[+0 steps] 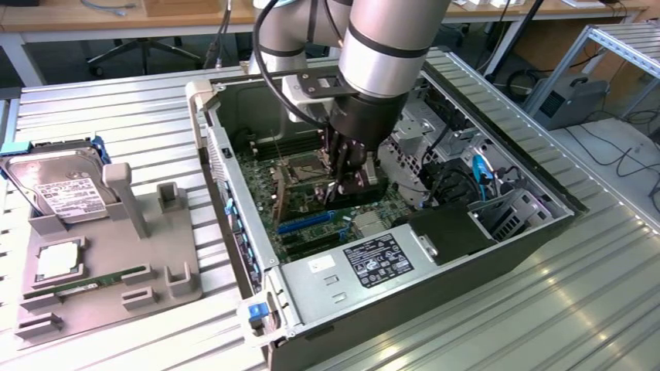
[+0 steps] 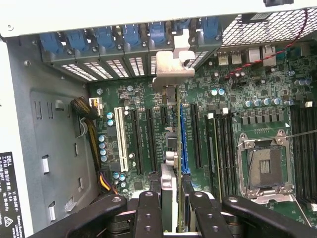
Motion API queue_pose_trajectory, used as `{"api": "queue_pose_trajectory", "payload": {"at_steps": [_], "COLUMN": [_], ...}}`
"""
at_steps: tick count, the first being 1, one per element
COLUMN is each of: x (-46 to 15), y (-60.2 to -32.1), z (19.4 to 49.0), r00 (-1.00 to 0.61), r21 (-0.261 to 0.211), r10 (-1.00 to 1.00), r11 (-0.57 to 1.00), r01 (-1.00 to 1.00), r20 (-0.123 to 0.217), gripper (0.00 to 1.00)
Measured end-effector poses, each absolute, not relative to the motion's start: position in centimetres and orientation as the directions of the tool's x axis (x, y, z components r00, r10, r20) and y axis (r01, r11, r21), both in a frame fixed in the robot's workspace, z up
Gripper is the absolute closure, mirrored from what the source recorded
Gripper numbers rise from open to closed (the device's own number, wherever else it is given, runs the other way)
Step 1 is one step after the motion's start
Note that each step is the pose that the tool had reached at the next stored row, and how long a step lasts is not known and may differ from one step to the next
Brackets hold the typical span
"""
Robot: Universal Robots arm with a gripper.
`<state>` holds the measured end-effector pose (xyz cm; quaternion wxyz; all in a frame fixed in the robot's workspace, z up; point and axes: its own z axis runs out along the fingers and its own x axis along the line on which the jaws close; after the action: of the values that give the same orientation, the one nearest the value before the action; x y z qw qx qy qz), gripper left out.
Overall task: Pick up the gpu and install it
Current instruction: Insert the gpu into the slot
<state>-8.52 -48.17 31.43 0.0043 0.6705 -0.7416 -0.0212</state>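
The gripper [image 2: 171, 208] clenched the gpu [image 2: 171, 148] edge-on, its length apparently running along the blue slot [image 2: 184, 144] below.

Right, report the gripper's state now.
Gripper: shut on the gpu, held upright, edge-on, inside the computer case above the motherboard slots.

I read "DELL" on the black label [image 2: 6, 198] at the case edge in my wrist view; its smaller print, the power supply sticker [image 1: 378, 260] and the hard drive label [image 1: 70, 197] are illegible.
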Motion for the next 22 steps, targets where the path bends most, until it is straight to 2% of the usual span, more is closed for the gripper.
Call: {"api": "queue_pose_trajectory", "payload": {"at_steps": [8,22], "x": [-8.7,-9.0], "y": [-48.5,-48.5], "z": [30.2,30.0], "r00": [-0.101,-0.101], "r21": [0.037,0.037], "r10": [-0.995,-0.995], "r11": [0.1,0.1], "r01": [-0.994,-0.994], "r20": [-0.022,-0.022], "gripper": [0.73,0.73]}}
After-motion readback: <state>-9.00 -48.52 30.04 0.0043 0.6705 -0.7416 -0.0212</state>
